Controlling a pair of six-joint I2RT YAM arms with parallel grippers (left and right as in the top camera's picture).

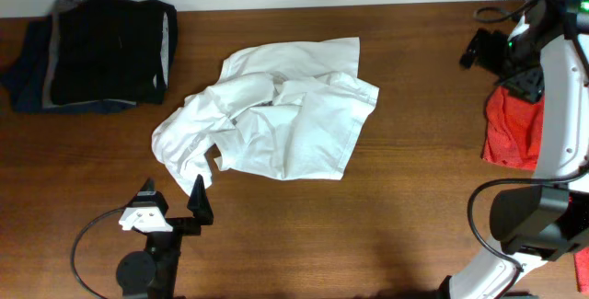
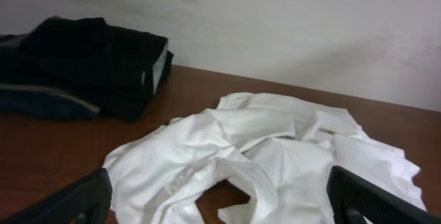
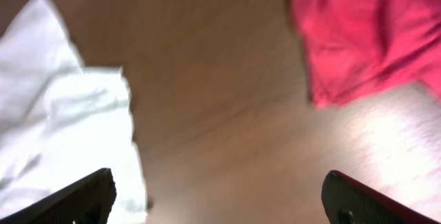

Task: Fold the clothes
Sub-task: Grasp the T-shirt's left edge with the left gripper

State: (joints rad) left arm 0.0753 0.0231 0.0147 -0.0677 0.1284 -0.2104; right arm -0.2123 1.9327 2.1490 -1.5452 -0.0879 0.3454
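The white shirt lies crumpled in a heap in the middle of the brown table; it also shows in the left wrist view and at the left of the blurred right wrist view. No green label shows. My left gripper is open and empty, low at the front left, just short of the shirt's near edge; its fingers frame the shirt in the left wrist view. My right gripper is open and empty, held above the table at the far right, apart from the shirt.
A folded stack of black, grey and navy clothes sits at the back left, also in the left wrist view. A red garment lies at the right edge, also in the right wrist view. The right arm's base stands at the front right.
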